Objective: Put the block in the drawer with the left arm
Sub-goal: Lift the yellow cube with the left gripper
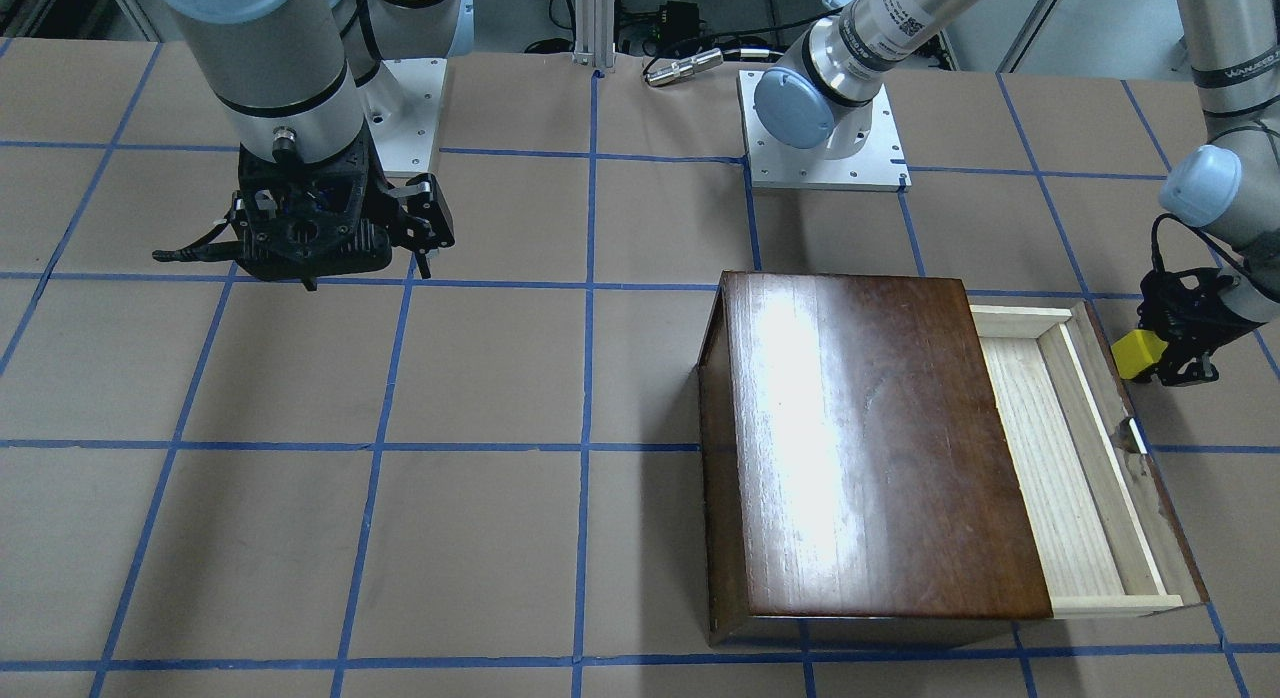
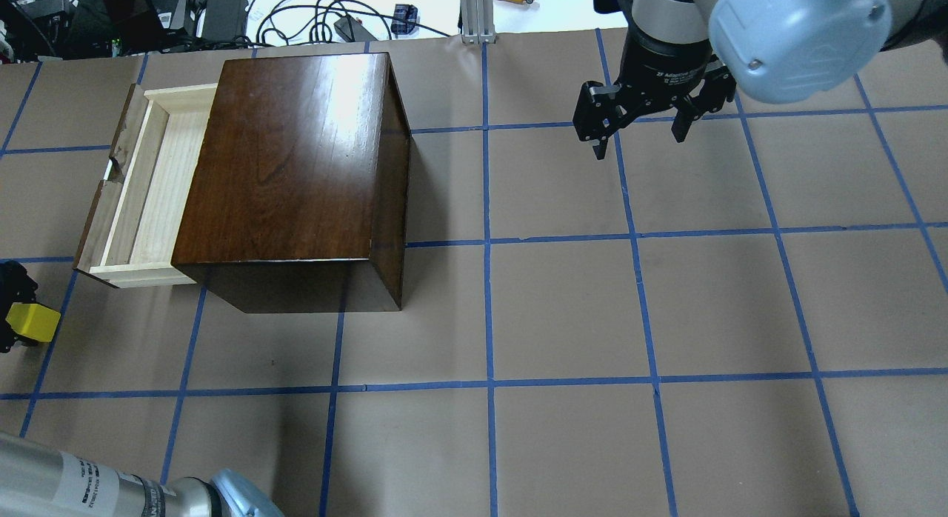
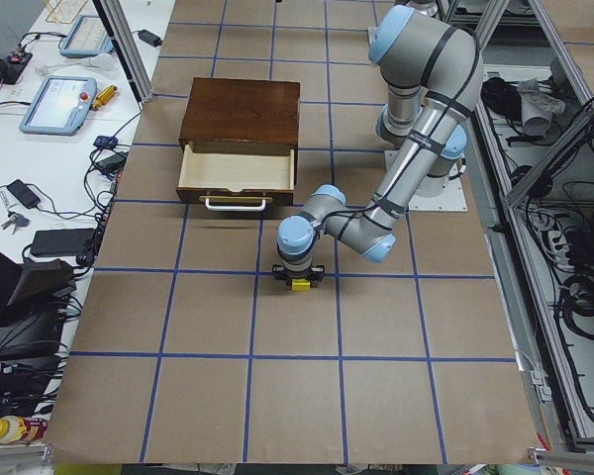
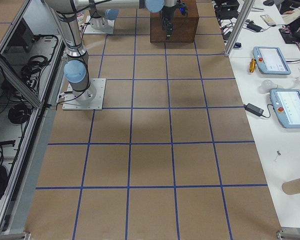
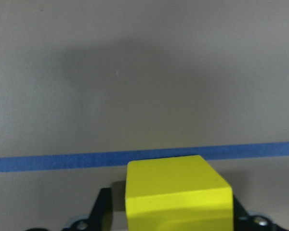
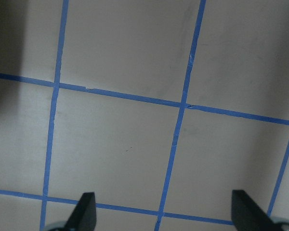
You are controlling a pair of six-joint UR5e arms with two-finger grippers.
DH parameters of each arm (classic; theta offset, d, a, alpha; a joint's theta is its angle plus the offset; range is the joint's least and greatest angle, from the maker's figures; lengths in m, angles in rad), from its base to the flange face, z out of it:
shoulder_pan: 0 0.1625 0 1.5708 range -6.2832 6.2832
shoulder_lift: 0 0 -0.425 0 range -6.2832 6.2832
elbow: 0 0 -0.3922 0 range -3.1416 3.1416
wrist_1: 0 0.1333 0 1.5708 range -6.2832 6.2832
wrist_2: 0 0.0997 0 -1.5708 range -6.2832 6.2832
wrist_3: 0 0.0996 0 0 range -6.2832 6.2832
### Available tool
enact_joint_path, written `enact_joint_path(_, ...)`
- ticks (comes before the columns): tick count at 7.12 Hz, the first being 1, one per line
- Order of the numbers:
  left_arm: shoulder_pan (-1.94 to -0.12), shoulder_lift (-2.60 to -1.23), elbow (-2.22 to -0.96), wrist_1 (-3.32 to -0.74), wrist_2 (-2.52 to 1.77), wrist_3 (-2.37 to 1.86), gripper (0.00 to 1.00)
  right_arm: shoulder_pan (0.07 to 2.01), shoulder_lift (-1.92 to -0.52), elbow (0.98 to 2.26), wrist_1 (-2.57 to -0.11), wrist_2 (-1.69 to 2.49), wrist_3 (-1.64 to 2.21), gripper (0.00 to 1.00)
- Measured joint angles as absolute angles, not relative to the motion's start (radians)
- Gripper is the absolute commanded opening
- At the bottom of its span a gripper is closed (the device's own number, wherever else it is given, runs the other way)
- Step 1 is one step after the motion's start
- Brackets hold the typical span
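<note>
Sitting in the left claw [image 1: 1157, 356] is the block [image 1: 1138, 354], a little yellow cube. It's not squeezed tight yet between the two black fingers [image 5: 104, 207], w/ a good part poking out in front. Once it is, the claw won't drop it, & the free end can go into the drawer first. The left wrist cam shows the block w/ bare table [image 1: 480, 378] & a blue tape line [image 5: 62, 162] below it. So I'd say it's still lying on the table, not lifted.

Where is it? Outside the drawer [image 1: 1030, 448], near the front board [image 1: 1125, 418], by the corner closest to the robot. It's not over the drawer yet.

The drawer is pulled out of the dark shiny box [image 1: 870, 438]. Its light wood floor shows & I see nothing in it, so there's room for the block. It opens toward the side of the left arm [image 1: 1225, 178], prob. why that arm has the job.

Next, I think, the left arm must grip the block & lift it high enough to clear the front board. Then it goes across over the drawer & lets go. Too low & the block or a finger could bump the board & push the drawer shut.

The right claw [image 2: 638, 132] hangs far off on the other side of the table, fingers spread wide, holding nothing. Good spot, out of the way.
</note>
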State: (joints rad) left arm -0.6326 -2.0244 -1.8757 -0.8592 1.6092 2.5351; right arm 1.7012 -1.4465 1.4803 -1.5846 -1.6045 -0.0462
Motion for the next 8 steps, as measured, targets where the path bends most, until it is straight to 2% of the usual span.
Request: enact_joint_path(8,-0.637,-1.998,-1.863,-0.859,1.614,2.518,0.0,1.701,-1.447,1.48,-1.585,-1.605,-0.046,1.0)
